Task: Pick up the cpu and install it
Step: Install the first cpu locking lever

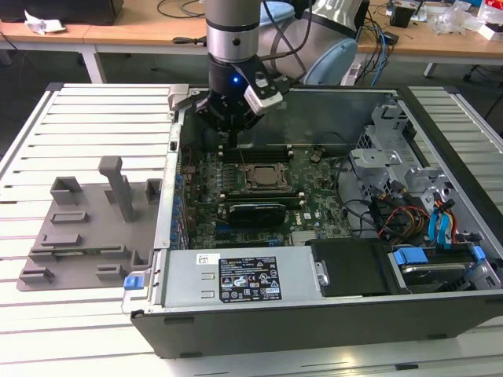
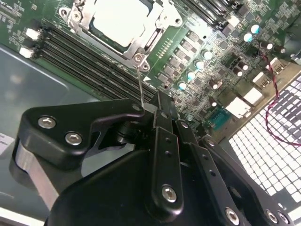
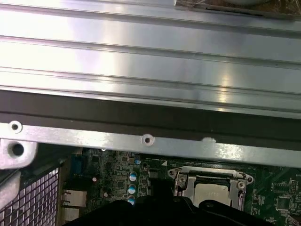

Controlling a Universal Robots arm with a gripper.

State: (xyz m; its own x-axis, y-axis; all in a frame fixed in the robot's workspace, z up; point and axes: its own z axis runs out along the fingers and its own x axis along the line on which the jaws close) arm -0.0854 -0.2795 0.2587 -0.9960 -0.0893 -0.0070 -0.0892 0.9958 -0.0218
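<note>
The cpu (image 2: 117, 21) lies flat in the motherboard socket (image 1: 262, 177), its silver top showing inside the metal frame (image 2: 141, 44). In the first wrist view the cpu (image 3: 212, 192) sits in the same frame. My gripper (image 1: 234, 129) hangs over the back of the motherboard, just behind the socket. In the second wrist view my gripper (image 2: 153, 109) has its black fingers together, and a thin metal socket lever (image 2: 140, 84) rises from the frame's corner to end between the fingertips.
The open computer case (image 1: 314, 314) lies on a slatted metal table (image 1: 78, 133). A grey plastic fixture tray (image 1: 86, 228) sits on the exterior view's left. Memory slots (image 2: 84, 56), a drive cage (image 1: 393, 149) and cables (image 1: 409, 216) crowd the case. Its rear wall (image 3: 146, 139) is close by.
</note>
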